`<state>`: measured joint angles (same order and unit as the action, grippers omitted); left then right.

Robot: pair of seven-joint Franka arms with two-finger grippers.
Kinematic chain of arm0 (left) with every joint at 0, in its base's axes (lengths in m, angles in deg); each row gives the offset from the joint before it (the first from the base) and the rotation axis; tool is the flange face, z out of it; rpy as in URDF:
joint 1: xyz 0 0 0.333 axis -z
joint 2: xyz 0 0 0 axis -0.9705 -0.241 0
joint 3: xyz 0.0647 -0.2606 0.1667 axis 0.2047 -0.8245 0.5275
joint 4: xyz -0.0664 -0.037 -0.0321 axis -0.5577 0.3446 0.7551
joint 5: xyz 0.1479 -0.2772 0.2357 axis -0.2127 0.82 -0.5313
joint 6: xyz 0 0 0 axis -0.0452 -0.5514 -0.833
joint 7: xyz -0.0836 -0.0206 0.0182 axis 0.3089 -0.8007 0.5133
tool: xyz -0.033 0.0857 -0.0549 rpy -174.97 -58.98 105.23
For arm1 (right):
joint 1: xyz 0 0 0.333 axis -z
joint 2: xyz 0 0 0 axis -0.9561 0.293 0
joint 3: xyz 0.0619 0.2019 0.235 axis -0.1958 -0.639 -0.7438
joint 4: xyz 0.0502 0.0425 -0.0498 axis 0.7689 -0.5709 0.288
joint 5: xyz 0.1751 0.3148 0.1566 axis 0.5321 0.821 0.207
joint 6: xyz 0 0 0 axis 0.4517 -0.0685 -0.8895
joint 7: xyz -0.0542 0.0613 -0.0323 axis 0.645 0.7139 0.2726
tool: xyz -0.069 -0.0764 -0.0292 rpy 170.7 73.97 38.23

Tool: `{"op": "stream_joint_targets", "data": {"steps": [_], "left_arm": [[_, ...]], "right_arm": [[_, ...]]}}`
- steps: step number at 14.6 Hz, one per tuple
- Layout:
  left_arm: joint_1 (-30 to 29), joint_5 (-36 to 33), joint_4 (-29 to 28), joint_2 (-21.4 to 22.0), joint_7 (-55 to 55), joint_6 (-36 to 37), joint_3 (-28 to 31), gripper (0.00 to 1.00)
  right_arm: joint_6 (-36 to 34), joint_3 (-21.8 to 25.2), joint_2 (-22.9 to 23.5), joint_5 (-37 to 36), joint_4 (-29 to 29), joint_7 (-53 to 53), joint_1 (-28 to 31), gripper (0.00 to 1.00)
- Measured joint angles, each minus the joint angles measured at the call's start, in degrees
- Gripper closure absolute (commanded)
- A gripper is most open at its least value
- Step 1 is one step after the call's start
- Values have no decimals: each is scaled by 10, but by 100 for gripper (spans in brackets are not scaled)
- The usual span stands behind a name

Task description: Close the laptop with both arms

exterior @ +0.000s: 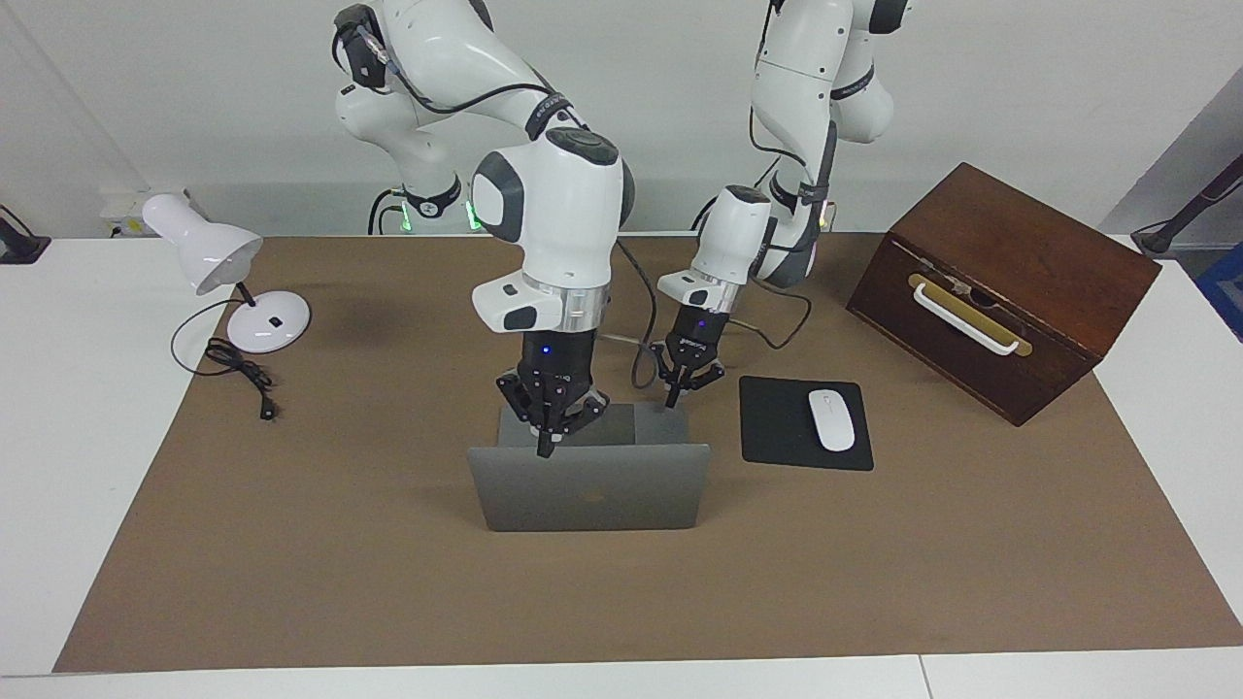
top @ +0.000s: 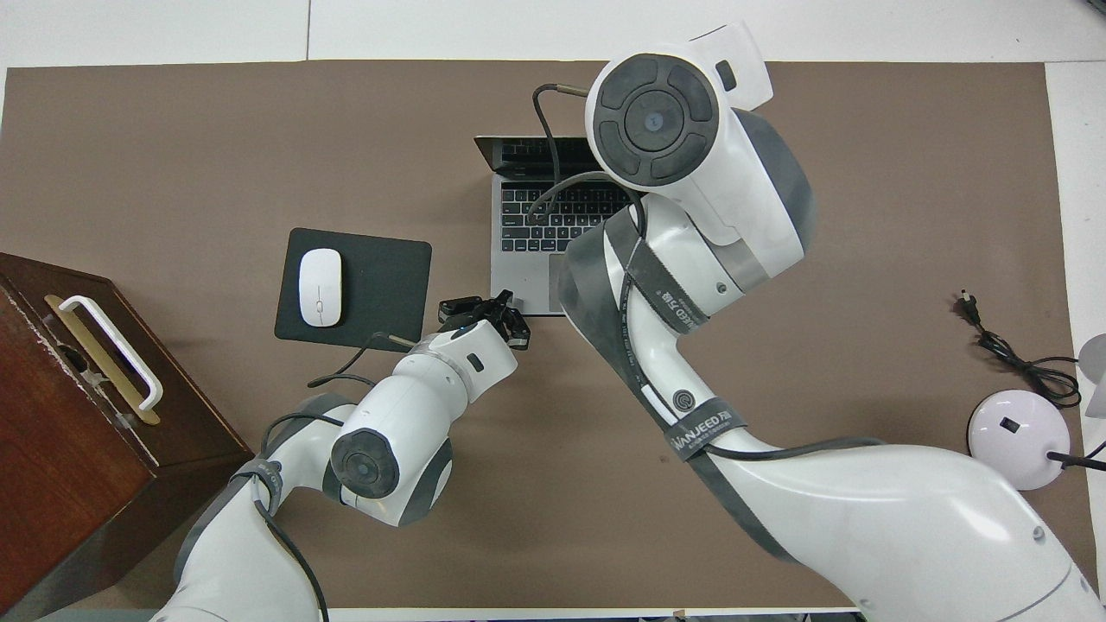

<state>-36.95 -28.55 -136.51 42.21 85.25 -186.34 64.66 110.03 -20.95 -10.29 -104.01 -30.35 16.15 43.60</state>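
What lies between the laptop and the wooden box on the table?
In the facing view, a black mouse pad with a white mouse on it lies between the laptop and the wooden box; the overhead view shows the same.
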Motion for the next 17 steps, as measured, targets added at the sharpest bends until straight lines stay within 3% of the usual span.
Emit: {"op": "stream_joint_targets", "data": {"steps": [11, 17], "left_arm": [[0, 0, 5, -18, -76, -2, 5, 100], [0, 0, 7, -22, -81, -3, 5, 100]], "right_arm": [[22, 2, 21, 4, 0, 19, 2, 100], [-24, 3, 21, 100, 1, 100, 13, 100]]}}
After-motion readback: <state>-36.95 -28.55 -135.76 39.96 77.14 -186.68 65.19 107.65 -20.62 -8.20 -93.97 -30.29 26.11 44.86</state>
